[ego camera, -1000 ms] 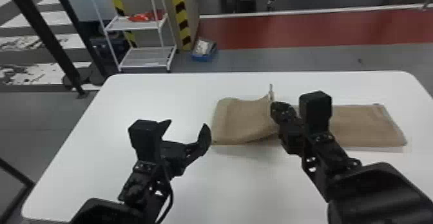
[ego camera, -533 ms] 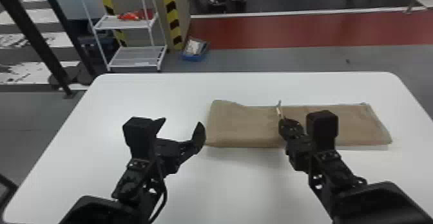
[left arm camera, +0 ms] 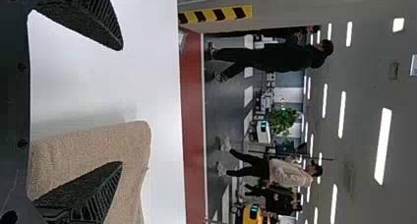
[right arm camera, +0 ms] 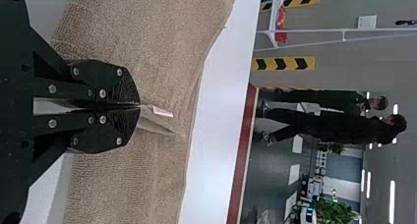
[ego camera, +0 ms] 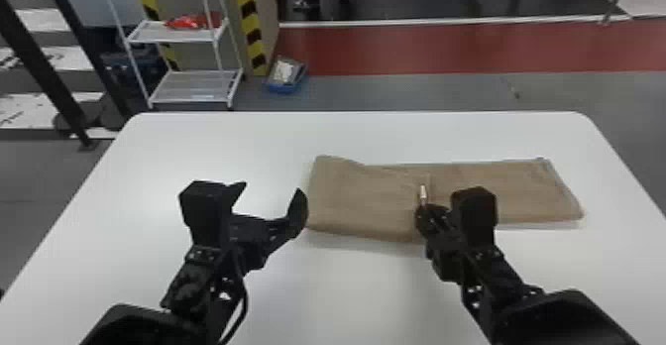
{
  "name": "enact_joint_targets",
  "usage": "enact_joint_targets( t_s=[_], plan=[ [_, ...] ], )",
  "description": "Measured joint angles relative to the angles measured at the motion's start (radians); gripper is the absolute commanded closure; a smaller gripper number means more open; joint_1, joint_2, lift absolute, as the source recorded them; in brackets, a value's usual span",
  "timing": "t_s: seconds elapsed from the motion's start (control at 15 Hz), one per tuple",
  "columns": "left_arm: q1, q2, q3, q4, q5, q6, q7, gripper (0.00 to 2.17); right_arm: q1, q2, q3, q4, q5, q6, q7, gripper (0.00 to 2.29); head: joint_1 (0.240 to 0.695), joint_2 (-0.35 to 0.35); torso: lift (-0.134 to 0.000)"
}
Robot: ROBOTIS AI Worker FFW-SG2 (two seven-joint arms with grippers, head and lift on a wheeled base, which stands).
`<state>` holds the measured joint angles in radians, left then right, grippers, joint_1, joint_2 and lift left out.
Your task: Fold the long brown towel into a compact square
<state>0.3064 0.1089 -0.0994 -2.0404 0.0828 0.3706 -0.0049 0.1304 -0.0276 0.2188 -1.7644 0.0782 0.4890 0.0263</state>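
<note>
Crosswise fold apparently in hand: right gripper (right arm camera: 139, 106) has jaws clenched on towel (ego camera: 366, 200) edge; left gripper (left arm camera: 121, 105) jaws released. Next: lay edge flat, release.

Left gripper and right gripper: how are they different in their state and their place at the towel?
The left gripper is open and holds nothing, while the right gripper is shut on a bit of the towel. The left gripper is at the towel's left end; the right gripper is near the middle of its length. Both are black.
</note>
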Motion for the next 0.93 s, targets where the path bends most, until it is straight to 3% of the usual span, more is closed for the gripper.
enact_joint_targets(
  t_s=[0.07,0.13,0.73,0.93],
  plan=[
    [0.001,0.0,-0.001,0.0,0.0,0.0,0.0,0.04,0.004,0.0,0.0,-0.004,0.0,0.002,-0.005,0.18,0.695,0.069,-0.12],
    [0.002,0.0,-0.001,-0.002,0.0,0.0,-0.001,0.04,0.008,0.0,0.0,-0.01,-0.002,-0.003,-0.014,0.09,0.695,0.067,-0.12],
    [0.023,0.006,-0.005,-0.029,0.0,-0.001,-0.001,0.04,-0.053,0.009,-0.004,0.006,-0.01,0.08,-0.023,0.22,0.695,0.06,-0.12],
    [0.027,0.006,-0.004,-0.031,0.0,-0.001,-0.001,0.04,-0.079,0.011,-0.003,0.039,-0.009,0.098,-0.022,0.42,0.695,0.059,-0.12]
  ],
)
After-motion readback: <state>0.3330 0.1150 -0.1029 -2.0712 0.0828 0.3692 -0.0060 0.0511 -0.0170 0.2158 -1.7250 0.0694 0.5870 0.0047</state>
